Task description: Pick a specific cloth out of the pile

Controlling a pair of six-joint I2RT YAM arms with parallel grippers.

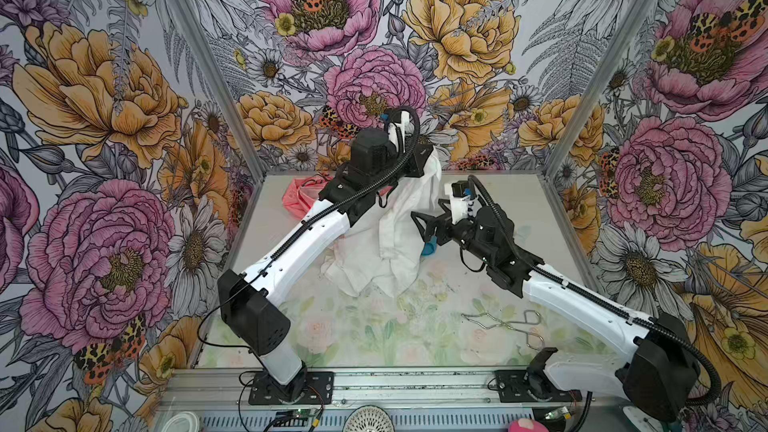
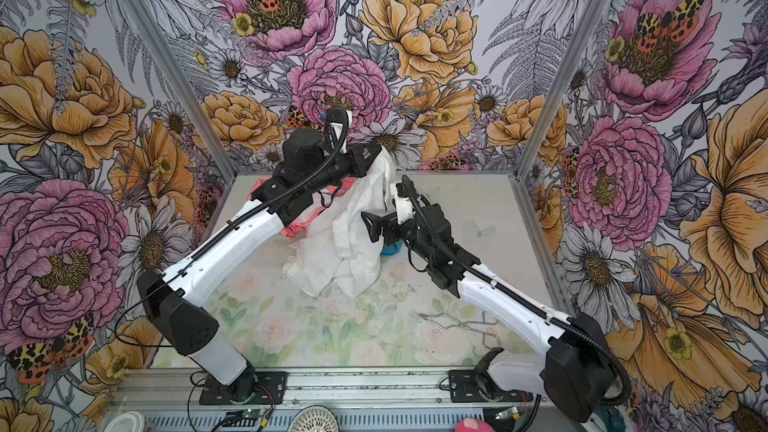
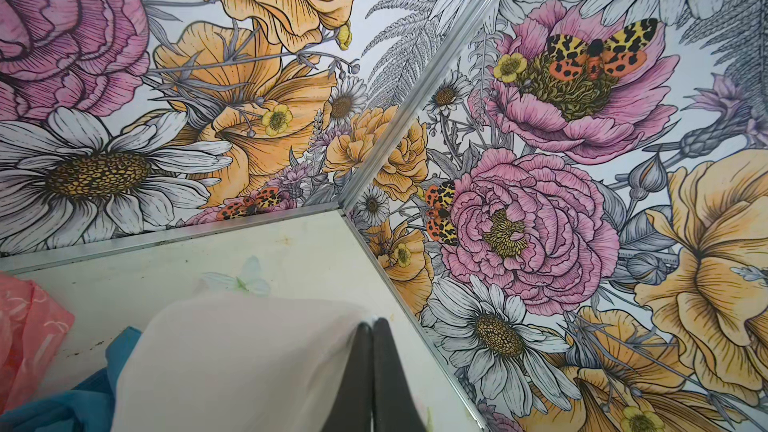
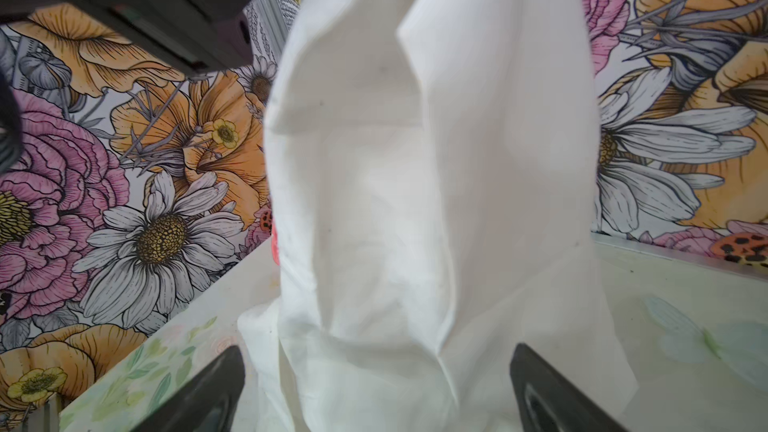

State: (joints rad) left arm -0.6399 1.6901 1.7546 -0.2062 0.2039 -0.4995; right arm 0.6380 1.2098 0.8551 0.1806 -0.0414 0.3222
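Note:
The white cloth hangs in a tall drape, its lower folds still resting on the table. My left gripper is raised at the back and shut on its top edge; the left wrist view shows the fingertips pinched together on white fabric. My right gripper is open, right beside the hanging cloth, which fills the gap in front of its jaws. Of the pile, the coral-pink cloth lies behind the left arm. A bit of blue cloth shows under the right gripper.
A bent wire tool lies on the table at the front right. Flowered walls with metal corner posts close in the back and sides. A round white item and a pink one sit below the front rail.

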